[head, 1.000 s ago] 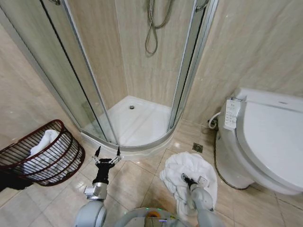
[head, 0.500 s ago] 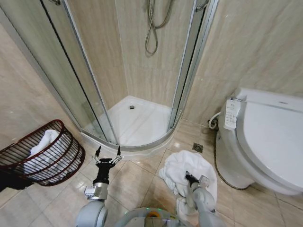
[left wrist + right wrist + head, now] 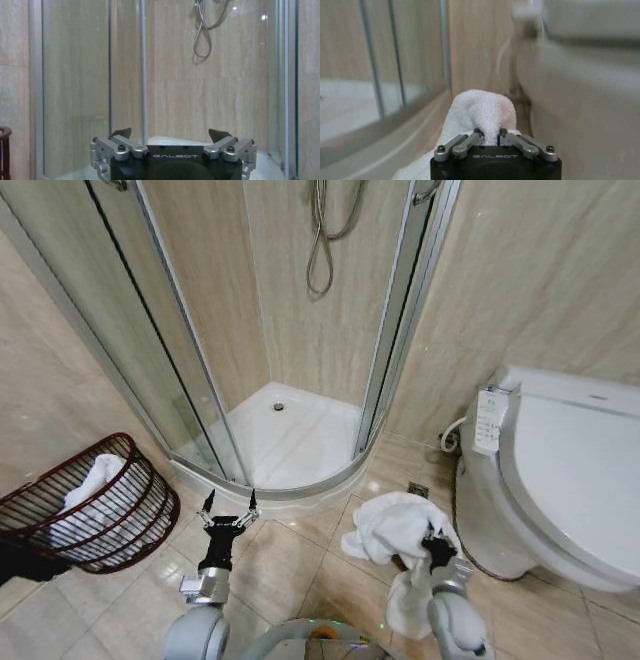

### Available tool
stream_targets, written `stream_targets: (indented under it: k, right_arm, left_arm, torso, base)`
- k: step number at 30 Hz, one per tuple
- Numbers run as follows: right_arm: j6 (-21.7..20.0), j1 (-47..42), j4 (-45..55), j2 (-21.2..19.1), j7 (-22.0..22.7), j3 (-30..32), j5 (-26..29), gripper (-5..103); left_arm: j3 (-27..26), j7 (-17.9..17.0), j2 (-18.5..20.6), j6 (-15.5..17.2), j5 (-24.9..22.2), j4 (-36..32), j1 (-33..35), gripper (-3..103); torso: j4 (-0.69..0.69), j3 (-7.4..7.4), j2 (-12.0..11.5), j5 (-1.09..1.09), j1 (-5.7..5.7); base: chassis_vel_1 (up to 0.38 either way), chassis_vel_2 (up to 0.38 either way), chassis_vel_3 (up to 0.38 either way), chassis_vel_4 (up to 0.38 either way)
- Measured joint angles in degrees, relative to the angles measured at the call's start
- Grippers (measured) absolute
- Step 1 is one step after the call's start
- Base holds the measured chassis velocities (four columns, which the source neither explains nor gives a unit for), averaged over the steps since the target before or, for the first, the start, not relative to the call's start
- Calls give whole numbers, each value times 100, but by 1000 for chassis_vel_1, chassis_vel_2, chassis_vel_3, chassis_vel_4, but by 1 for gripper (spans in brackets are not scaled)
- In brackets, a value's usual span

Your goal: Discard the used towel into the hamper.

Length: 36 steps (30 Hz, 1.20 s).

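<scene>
Your right gripper (image 3: 434, 546) is pinched tight on the towel (image 3: 395, 525), lifting only part of it clear of the floor by the toilet (image 3: 560, 480); your left gripper (image 3: 228, 508) waits spread, and the hamper (image 3: 95, 505) sits far left.

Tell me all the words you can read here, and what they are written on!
"GALBOT" on the left hand, which is open.
"GALBOT" on the right hand, shut on the towel.
The toilet's control panel has markings too small to read.
</scene>
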Motion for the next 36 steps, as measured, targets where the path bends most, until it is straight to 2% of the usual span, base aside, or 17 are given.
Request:
stream_targets:
  k: [4,12,21,30,36]
  right_arm:
    - [165,-361,647,17,-548,243,-339,12]
    - [62,-757,1584,10,-1209,680,-268,12]
    - [-171,-644,2045,129,-1245,531,-171,12]
    - [-298,-528,2180,210,-1170,371,-318,12]
    - [-359,-536,2272,194,-1035,281,-372,12]
  left_arm:
    - [49,1,-122,-36,89,40,-7,100]
    - [98,48,-220,-53,59,100,-16,100]
    - [90,57,-284,66,-254,-10,-58,100]
    - [9,67,-201,-30,-377,75,-49,100]
    - [33,105,-206,63,-384,42,-81,100]
  torso:
    - [0,0,0,-2,0]
    - [0,0,0,-1,0]
    - [0,0,0,0,0]
    - [0,0,0,-1,0]
    - [0,0,0,-1,0]
  base:
    - [0,0,0,0]
    - [0,0,0,0]
    - [0,0,0,0]
    - [0,0,0,0]
    - [0,0,0,0]
